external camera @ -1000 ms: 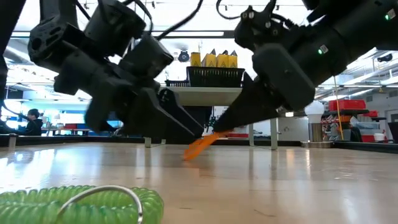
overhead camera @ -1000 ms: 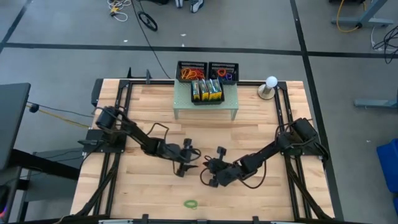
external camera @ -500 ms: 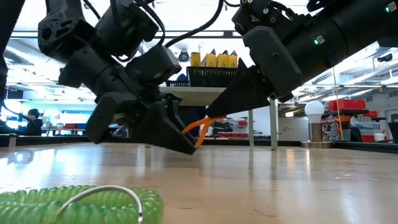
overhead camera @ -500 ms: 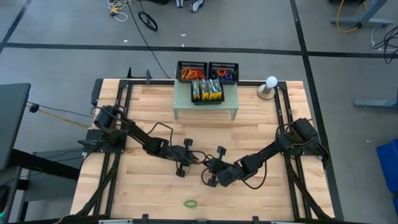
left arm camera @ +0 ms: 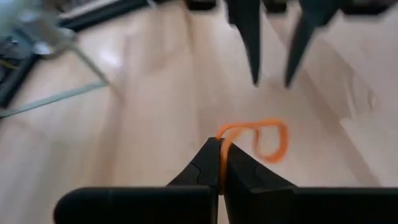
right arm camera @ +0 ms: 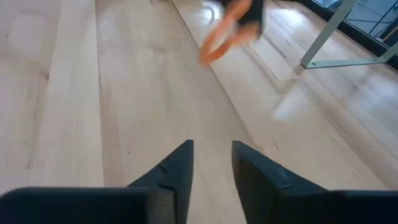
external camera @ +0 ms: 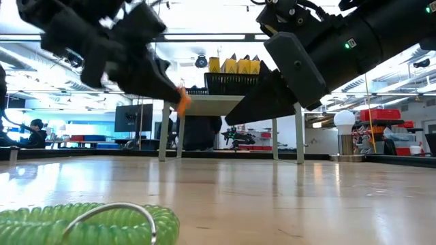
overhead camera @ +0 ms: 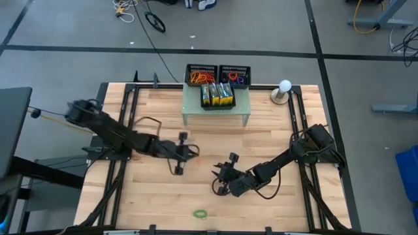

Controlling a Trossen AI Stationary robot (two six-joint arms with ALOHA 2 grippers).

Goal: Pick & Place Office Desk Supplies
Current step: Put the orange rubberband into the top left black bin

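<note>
My left claw (left arm camera: 221, 163) now pinches the orange rubber band (left arm camera: 258, 137) shut and has lifted it off the worktop (overhead camera: 261, 140); my right claw (right arm camera: 211, 165) has let go, fingers parted, empty.

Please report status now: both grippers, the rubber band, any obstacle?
Left gripper shut on orange rubber band, lifted. Right gripper open, empty, low over table. Nothing in the way.

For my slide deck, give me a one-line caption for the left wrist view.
Left gripper shut on an orange rubber band above the wooden table, right gripper open opposite.
</note>
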